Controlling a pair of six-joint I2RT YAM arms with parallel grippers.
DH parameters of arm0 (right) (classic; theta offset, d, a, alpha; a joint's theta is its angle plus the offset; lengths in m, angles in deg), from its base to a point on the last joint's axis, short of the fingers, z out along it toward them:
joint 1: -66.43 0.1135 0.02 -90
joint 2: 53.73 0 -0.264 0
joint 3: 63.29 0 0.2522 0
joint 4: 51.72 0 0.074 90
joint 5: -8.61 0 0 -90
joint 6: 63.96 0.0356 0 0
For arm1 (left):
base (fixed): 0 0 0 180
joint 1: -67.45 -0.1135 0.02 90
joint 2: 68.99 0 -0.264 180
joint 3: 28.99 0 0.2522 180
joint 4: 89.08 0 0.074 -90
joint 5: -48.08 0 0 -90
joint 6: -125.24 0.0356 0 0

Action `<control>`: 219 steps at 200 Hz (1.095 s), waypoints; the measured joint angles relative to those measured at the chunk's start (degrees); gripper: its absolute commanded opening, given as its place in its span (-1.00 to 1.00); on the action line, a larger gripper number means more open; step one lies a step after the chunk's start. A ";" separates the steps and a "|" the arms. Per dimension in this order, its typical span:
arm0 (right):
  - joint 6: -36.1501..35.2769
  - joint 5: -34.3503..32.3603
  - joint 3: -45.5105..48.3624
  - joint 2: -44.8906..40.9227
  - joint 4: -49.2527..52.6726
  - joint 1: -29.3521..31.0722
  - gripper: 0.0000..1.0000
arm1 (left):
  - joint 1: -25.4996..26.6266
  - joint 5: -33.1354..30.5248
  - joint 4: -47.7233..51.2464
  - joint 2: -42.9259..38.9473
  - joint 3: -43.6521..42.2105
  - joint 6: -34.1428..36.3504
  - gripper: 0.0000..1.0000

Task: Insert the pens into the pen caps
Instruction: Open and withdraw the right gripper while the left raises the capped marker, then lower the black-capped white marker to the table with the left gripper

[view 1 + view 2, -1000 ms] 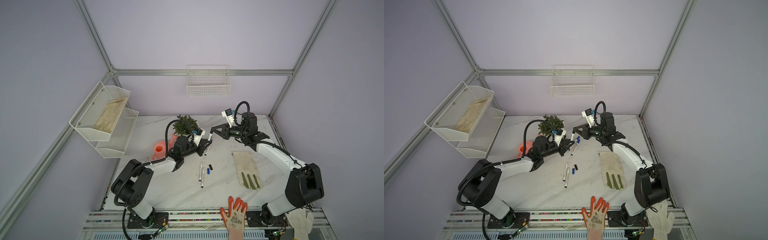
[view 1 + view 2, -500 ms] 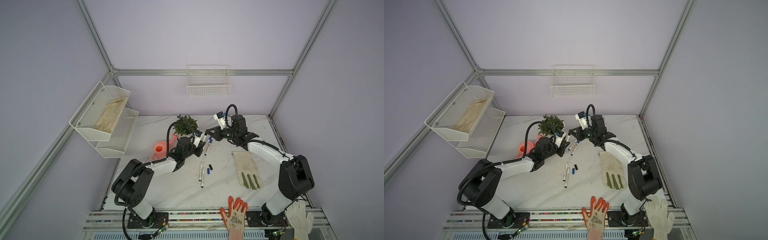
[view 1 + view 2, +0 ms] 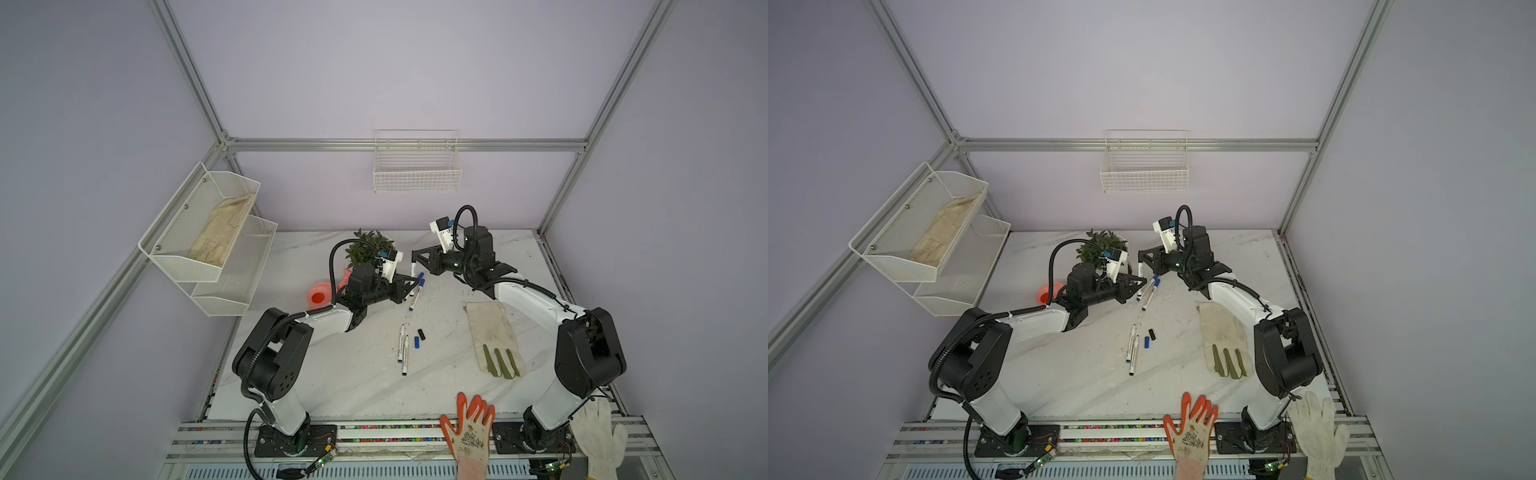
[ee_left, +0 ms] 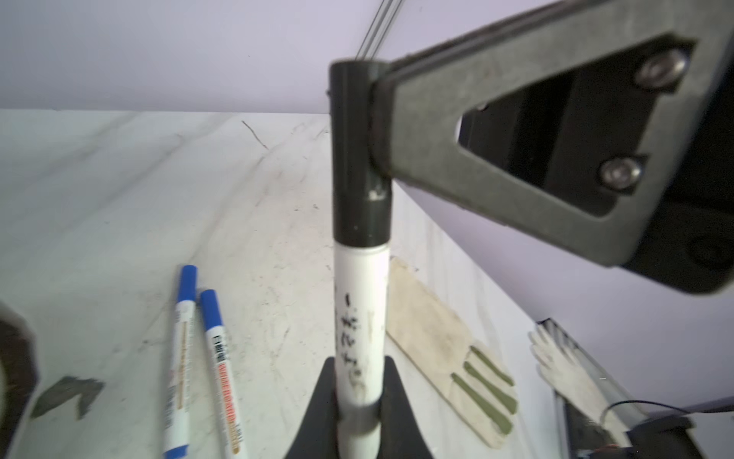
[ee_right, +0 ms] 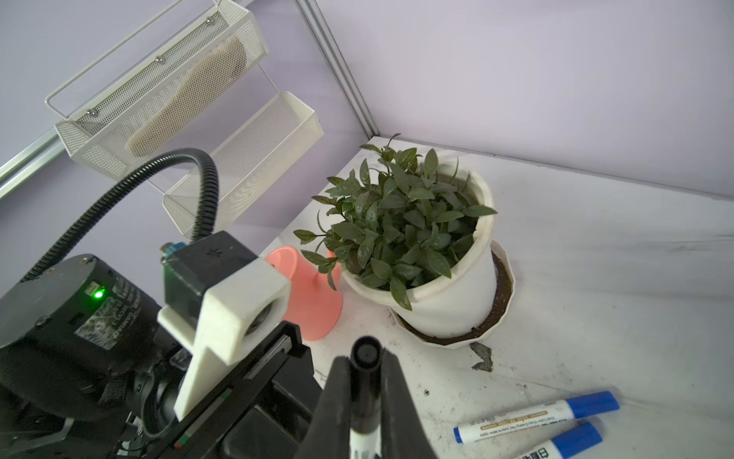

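Clamping one pen (image 4: 359, 318): left fingers (image 4: 317, 409) on barrel, right fingers (image 4: 429, 119) on cap (image 4: 353, 159); four pens (image 4: 180, 349) (image 4: 222, 365) (image 3: 401, 338) (image 3: 405, 357), two caps (image 3: 417, 342) (image 3: 422, 333) loose

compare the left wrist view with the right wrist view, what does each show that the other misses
Left wrist only: the left gripper clamping the pen, and a beige glove.
Right wrist only: the plant, pink cup, wall shelves and the left arm's camera.
Both: the black cap on that pen, pinched by the right gripper, and two blue-capped pens lying on the table.
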 measured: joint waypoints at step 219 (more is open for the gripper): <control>7.58 -1.31 3.52 -6.60 13.66 -11.47 -1.00 | 8.04 -18.40 2.36 -6.45 -0.52 20.85 -1.00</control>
